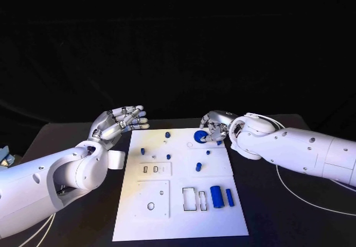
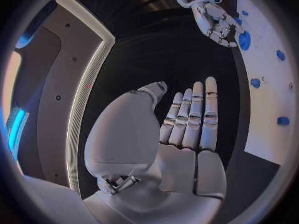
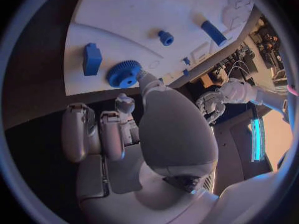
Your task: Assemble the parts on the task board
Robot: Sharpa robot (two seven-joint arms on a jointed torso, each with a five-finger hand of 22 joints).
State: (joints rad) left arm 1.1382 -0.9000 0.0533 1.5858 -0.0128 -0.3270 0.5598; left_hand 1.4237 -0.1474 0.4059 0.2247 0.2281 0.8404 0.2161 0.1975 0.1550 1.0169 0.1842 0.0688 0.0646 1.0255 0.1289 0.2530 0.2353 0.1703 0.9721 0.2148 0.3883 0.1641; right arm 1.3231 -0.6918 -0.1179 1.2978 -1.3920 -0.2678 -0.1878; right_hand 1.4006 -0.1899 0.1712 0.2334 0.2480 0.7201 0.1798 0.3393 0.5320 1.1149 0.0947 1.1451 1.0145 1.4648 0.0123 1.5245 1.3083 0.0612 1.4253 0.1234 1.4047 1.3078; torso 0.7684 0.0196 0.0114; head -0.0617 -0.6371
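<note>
Right hand [image 1: 214, 127] fingertip touches flat-lying blue gear [image 1: 200, 136] near task board [image 1: 178, 226] far edge, other fingers curled; left hand [image 1: 121, 122] beside board, fingers straight, together, holding nothing.

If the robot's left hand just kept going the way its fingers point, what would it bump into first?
Probably the right hand. The left hand is open beside the task board, its fingers pointing along the board's far edge toward the right hand. The way there looks free, though depth is hard to judge.
</note>
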